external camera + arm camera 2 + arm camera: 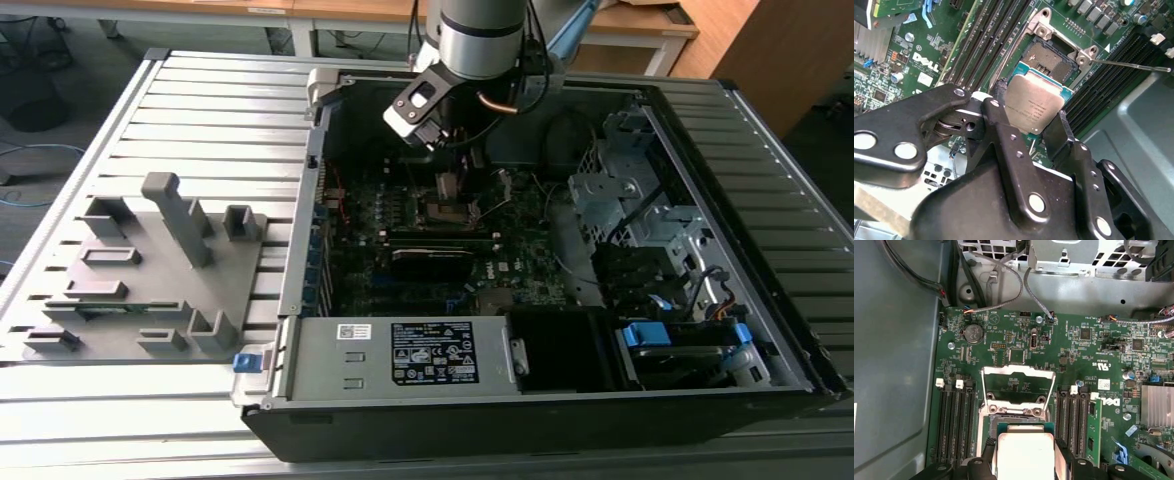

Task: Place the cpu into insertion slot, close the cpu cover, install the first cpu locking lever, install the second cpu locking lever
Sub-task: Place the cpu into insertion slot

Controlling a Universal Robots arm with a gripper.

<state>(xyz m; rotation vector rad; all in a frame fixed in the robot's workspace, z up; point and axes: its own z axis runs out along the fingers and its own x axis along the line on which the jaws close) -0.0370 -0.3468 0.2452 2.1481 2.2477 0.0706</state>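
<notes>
The claw (1030, 106) is clamped on the cpu (1040, 97), one black finger (998, 102) pressed to one edge and the other to the opposite edge. The cpu is a flat square chip with a dull silver-grey metal top that carries faint print, and a thin green border shows around the metal. In the second wrist view it sits slightly tilted.

It hangs over the near part of the insertion slot (1051, 52), covering some of it. Whether it touches the slot cannot be told. The uncovered part of the slot is a dark square ringed by a silvery frame with screws at its corners. In the first wrist view the cpu (1024, 450) sits just in front of the slot (1013, 412), and the cpu cover (1019, 372), a thin silvery frame with a cut-out centre, stands swung open behind it. A thin metal lever (1129, 65) sticks out loose beside the slot.

Long black memory slots (954, 425) run along both sides of the slot, on the green circuit board (1004, 340).

In the exterior view the arm (478, 35) reaches down into the open computer case (561, 400), over the middle of the board. The case lies on a slatted metal table (200, 100). A grey holder (147, 270) sits near the table's edge on the exterior view's left.
</notes>
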